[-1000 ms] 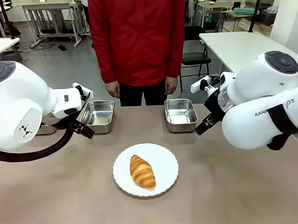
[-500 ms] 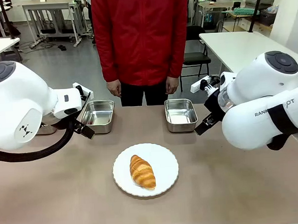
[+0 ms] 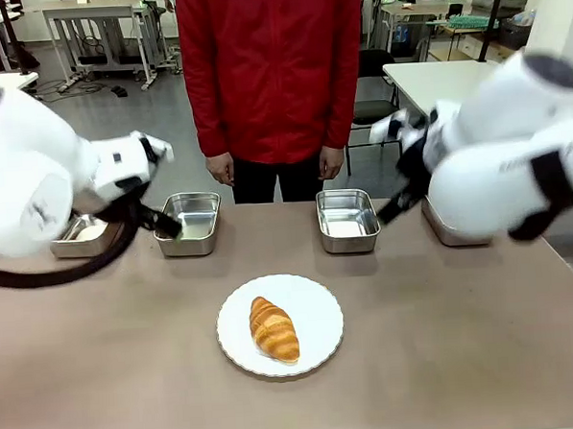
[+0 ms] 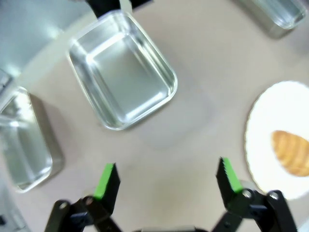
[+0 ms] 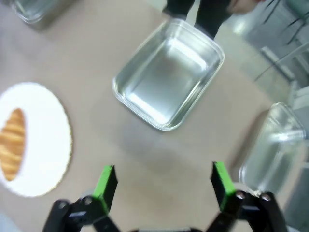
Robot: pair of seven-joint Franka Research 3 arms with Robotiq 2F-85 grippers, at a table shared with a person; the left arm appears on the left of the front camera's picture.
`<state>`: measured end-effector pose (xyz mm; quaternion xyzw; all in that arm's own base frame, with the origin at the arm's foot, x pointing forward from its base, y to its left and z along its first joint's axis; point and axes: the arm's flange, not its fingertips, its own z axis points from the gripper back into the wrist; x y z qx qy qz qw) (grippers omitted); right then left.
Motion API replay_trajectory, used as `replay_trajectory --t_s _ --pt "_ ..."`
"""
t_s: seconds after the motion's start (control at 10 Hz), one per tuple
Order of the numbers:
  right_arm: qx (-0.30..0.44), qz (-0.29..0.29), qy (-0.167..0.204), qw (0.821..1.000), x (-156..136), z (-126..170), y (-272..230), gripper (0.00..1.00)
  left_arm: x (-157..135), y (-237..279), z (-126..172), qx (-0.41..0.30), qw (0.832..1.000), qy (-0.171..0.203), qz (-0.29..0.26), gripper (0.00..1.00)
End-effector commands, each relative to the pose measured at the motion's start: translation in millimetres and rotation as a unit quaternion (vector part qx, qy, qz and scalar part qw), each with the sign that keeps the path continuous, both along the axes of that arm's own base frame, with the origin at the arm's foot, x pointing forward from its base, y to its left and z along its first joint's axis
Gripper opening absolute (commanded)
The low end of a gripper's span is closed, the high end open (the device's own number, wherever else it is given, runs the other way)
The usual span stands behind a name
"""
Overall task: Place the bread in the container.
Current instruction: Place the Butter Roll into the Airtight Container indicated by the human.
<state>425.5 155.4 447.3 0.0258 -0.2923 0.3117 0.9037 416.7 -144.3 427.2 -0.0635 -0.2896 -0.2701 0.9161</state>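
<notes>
The bread [image 3: 273, 330] is not yet grasped; the left hand [image 4: 166, 169] and right hand [image 5: 163, 171] are spread open, empty; an approach is needed.

Table [image 3: 486, 348] — plate [image 3: 320, 309], four pans [image 3: 347, 221]

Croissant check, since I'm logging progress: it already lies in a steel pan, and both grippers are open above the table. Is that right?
Not quite. The croissant lies on the white plate, not in a steel pan, as the front view shows. The rest holds: the left gripper and the right gripper are both open above the table.
</notes>
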Motion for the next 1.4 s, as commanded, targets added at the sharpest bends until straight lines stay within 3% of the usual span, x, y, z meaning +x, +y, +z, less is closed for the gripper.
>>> replay_trajectory --t_s 0.0,0.2,0.5,0.6,0.7,0.8,1.0,1.3 --pt "0.039 0.023 -0.007 0.999 15 75 -48 1.0 21 50 61 -0.011 1.0 0.012 -0.019 1.0" --pt "0.074 0.022 -0.024 0.997 7 114 -111 1.0 33 105 114 -0.009 0.997 0.026 -0.074 1.0" --pt "0.135 0.046 -0.045 0.989 -7 121 -171 1.0 49 189 148 -0.033 0.984 -0.001 -0.178 1.0" --pt "0.133 0.059 -0.049 0.988 -6 116 -176 1.0 55 202 149 -0.067 0.979 -0.052 -0.184 1.0" --pt "0.112 0.018 -0.042 0.993 -8 134 -170 1.0 49 200 144 -0.064 0.982 -0.037 -0.173 1.0" --pt "0.112 0.018 -0.042 0.993 -8 134 -170 1.0 35 198 158 -0.036 0.987 -0.027 -0.155 1.0" --pt "0.112 0.018 -0.042 0.993 -8 134 -170 1.0 35 198 158 -0.036 0.987 -0.027 -0.155 1.0" --pt "0.126 0.07 -0.053 0.988 -11 134 -219 1.0 54 248 161 -0.087 0.983 -0.032 -0.161 1.0"
